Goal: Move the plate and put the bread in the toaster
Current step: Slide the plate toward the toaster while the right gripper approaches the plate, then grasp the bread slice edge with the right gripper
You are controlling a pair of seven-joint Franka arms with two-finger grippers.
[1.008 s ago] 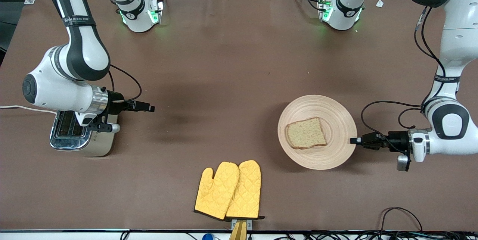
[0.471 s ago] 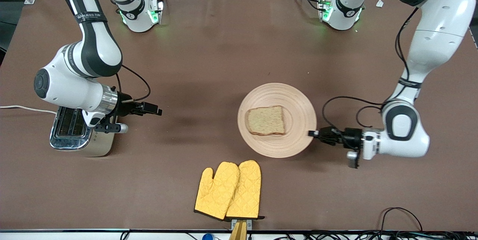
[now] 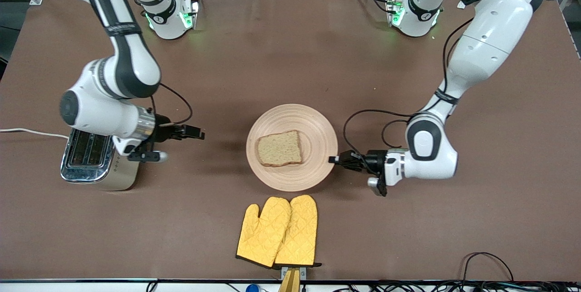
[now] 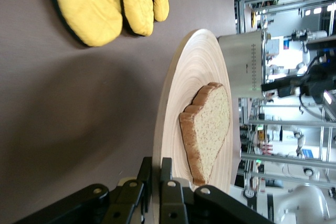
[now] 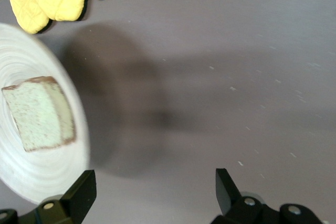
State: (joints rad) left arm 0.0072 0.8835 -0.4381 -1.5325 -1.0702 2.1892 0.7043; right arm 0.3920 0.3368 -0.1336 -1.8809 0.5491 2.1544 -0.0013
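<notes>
The pale wooden plate (image 3: 314, 132) is held up over mid-table with the slice of brown bread (image 3: 279, 148) flat on it. My left gripper (image 3: 333, 159) is shut on the plate's rim, on the side toward the left arm's end. In the left wrist view the fingers (image 4: 167, 174) pinch the rim of the plate (image 4: 189, 77) and the bread (image 4: 210, 129) is close ahead. My right gripper (image 3: 199, 134) is open and holds nothing, over bare table between the toaster (image 3: 86, 153) and the plate. Its wrist view shows the plate (image 5: 31, 182) and the bread (image 5: 39, 114) off to one side.
A pair of yellow oven mitts (image 3: 278, 231) lies nearer the front camera than the plate, close to the table's front edge. The toaster's white cord (image 3: 27, 132) runs off the right arm's end. Cables (image 3: 488, 262) lie at the front corner by the left arm's end.
The left gripper has carried the plate with the bread from the left arm's end toward the middle of the table. The right gripper has moved a little toward the plate.
</notes>
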